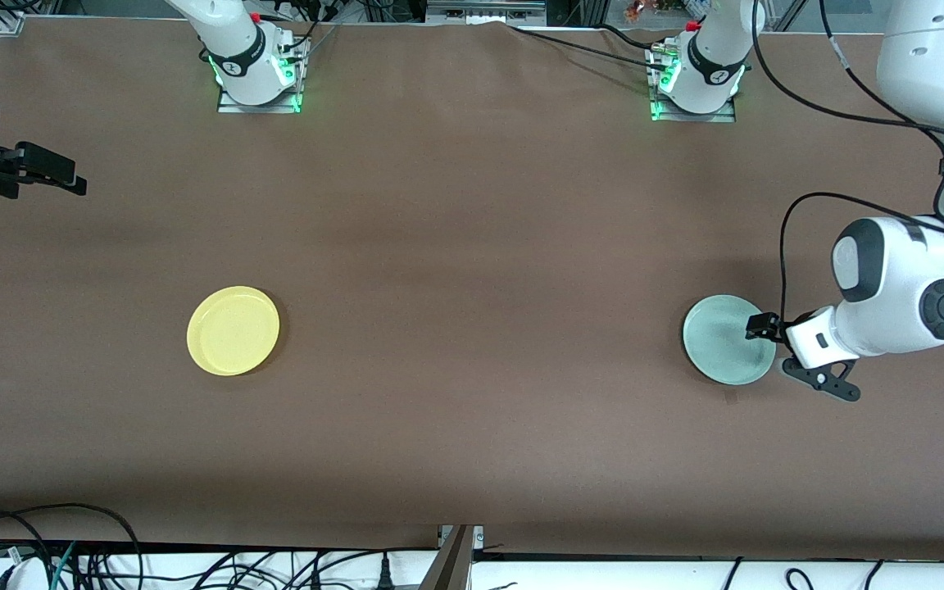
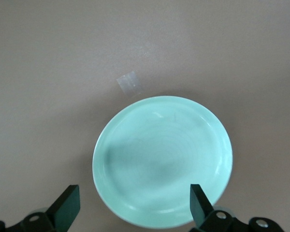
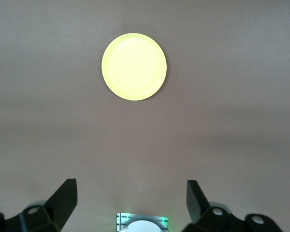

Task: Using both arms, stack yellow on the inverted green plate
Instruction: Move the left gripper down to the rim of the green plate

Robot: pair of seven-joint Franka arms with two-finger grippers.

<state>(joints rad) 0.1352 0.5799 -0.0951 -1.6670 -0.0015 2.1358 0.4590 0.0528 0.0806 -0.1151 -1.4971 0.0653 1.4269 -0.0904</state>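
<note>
Two tools gape | left tool [image 2: 133,205] over green plate [image 1: 724,339]; right tool [image 3: 130,200] waits, apparently well apart from yellow [image 1: 233,330]

There are two small round plates on the brown table. One is a bright yellow plastic plate [image 1: 233,330]. One is a pale green plate [image 1: 722,340]. There are two white robot arms, and each has one black two-finger gripper, the left gripper [image 1: 796,352] and the right gripper [image 1: 46,174].

A brown table [image 1: 472,246] fills the room's middle. A small patch of clear tape [image 2: 130,83] sticks to it. Black cables [image 1: 70,549] tangle along the table's edge nearest the front camera.
</note>
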